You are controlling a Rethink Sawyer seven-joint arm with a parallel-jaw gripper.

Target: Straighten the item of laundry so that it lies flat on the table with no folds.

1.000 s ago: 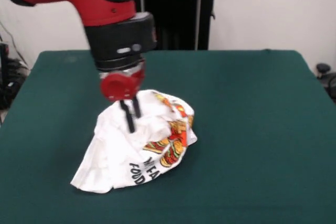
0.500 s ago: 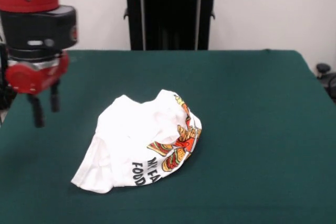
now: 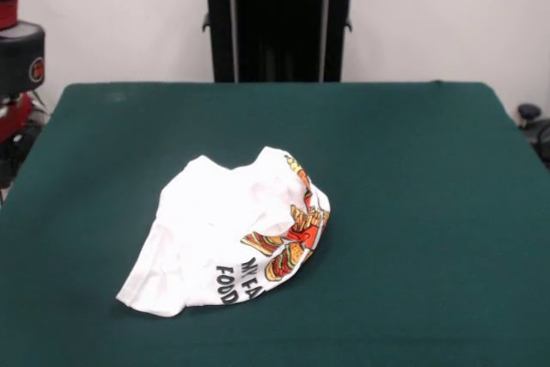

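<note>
Arm still moving away at the far left, garment alone on the table.

I see only the arm's [image 3: 19, 58] black-and-red end at the left edge, upright, off the table [image 3: 412, 195]; I cannot tell whether its gripper is released or clenched. Well to its right, left of the table's middle, the item of laundry [image 3: 228, 234] lies in a rumpled white cotton mound, folded over, its cartoon print and black lettering along the right edge, on dark green felt.

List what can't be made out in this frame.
- Gripper: cut off by the front view's left edge; fingers out of frame.
- Garment lettering: folded under, only partly readable.
- Cartoon print: crumpled, partly hidden by folds.
- Table: near edge cut off by the bottom edge.
</note>
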